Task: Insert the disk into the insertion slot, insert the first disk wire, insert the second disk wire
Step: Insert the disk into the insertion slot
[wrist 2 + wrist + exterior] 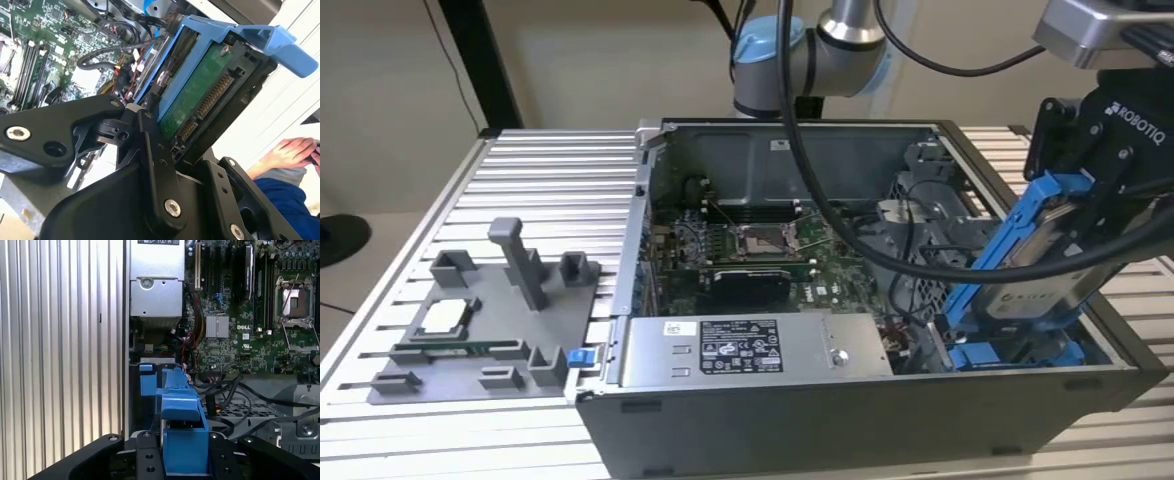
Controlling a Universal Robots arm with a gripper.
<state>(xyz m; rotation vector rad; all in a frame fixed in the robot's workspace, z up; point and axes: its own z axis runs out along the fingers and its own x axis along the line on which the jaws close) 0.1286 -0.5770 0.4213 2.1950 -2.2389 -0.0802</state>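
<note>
My gripper [1091,190] is shut on the disk [1034,275], a silver-grey drive in a bright blue carrier frame. The disk hangs tilted over the front corner of the open computer case, at the exterior view's right, with its lower end close above the insertion slot [1014,352]. Blue rails mark the slot. In the second wrist view the black fingers [156,150] of the gripper [195,117] clamp the disk [200,102], whose green board and connectors face the camera. The first wrist view looks along the blue carrier of the disk [182,425], held in the gripper [185,460], toward the slot [149,385].
The grey labelled power-supply box [747,350] lies beside the slot. Black cables [907,255] cross the motherboard [761,250] close to the bay. A grey fixture tray [480,320] sits on the ribbed table at the exterior view's left. A person's hand [292,152] rests nearby.
</note>
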